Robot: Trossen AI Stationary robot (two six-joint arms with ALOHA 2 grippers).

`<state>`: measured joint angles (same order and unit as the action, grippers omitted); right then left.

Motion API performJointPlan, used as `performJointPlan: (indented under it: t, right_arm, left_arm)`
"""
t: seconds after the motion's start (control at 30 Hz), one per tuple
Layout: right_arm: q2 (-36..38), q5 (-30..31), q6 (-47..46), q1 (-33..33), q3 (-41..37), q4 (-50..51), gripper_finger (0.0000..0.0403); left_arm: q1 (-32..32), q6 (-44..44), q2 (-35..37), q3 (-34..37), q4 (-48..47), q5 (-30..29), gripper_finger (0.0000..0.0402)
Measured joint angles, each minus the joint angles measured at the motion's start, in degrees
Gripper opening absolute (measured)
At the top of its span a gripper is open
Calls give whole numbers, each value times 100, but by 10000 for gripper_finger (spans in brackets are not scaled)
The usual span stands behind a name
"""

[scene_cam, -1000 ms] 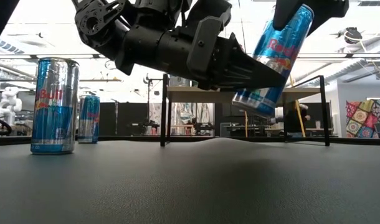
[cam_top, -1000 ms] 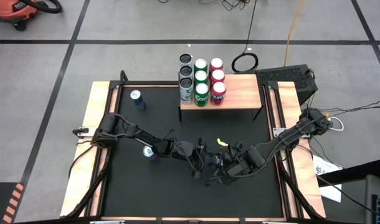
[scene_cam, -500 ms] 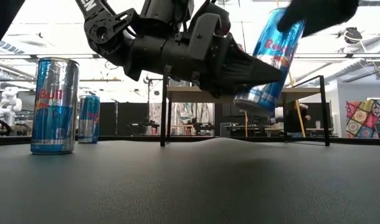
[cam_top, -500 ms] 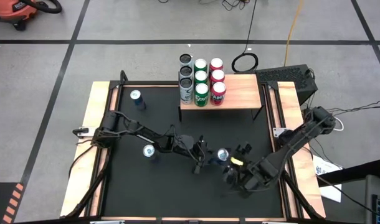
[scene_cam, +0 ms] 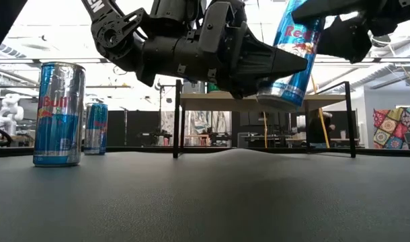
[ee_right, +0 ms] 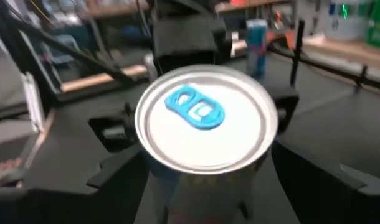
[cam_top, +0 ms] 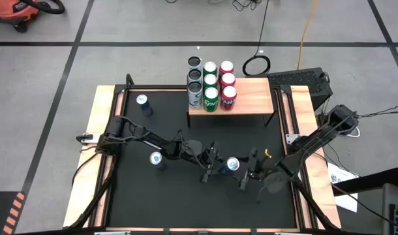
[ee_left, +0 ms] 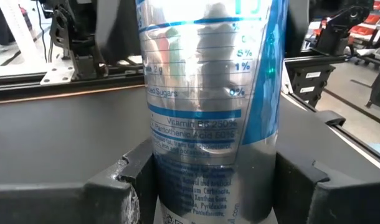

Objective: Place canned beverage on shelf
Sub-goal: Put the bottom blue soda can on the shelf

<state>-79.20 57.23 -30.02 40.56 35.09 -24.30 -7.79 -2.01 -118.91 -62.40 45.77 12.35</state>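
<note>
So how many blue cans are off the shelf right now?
3. One is held by the left tool mid-table; one stands by the left arm; one stands at the far left corner. None looks hidden.

In the left wrist view the held Red Bull can (ee_left: 209, 106) is cut off at both ends. In the low view its top runs past the upper edge, and the left end effector (scene_cam: 275, 64) hides its lower side. The right wrist view is blurred in the background.
</note>
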Motion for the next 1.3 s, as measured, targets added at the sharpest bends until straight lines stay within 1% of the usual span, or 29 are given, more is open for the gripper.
performJointPlan:
  t: [0.07,0.13,0.23,0.3,0.4,0.67,0.77,0.83,0.9,0.97,1.1,1.2,1.3]
  right_arm:
    - [-6,-26,484,0,-291,-924,322]
    - [-4,-40,753,0,-487,-1575,322]
    - [-7,-79,975,-4,-620,-2016,321]
    - [-4,-245,971,-43,-623,-2104,315]
    - [-7,-487,913,-123,-623,-2093,294]
    - [-7,-496,885,-197,-623,-2070,225]
    - [21,-513,934,-199,-623,-2047,220]
    - [147,-574,1014,-209,-623,-1981,220]
    - [408,-564,1046,-260,-623,-1761,221]
    - [798,-457,1090,-321,-623,-1322,224]
    - [1819,-612,1051,-584,-623,-134,222]
    - [2741,-761,1082,-938,-526,1114,221]
    - [3503,-841,1004,-1395,-186,2508,224]
  left_arm:
    - [0,4,0,41,21,-1,219]
    - [0,10,0,60,26,-1,219]
    - [0,10,0,60,33,-4,219]
    - [0,10,0,60,31,-19,219]
    - [0,10,0,60,43,-38,219]
    - [0,48,0,63,49,-54,219]
    - [-7,56,0,63,47,-239,224]
    - [-12,103,8,62,65,-381,237]
    - [32,125,44,54,89,-410,260]
    - [87,136,131,56,-86,-524,287]
    - [184,-13,450,53,-955,-627,335]
    - [274,-28,703,54,-1624,-631,350]
    - [293,-110,748,58,-1757,-594,352]
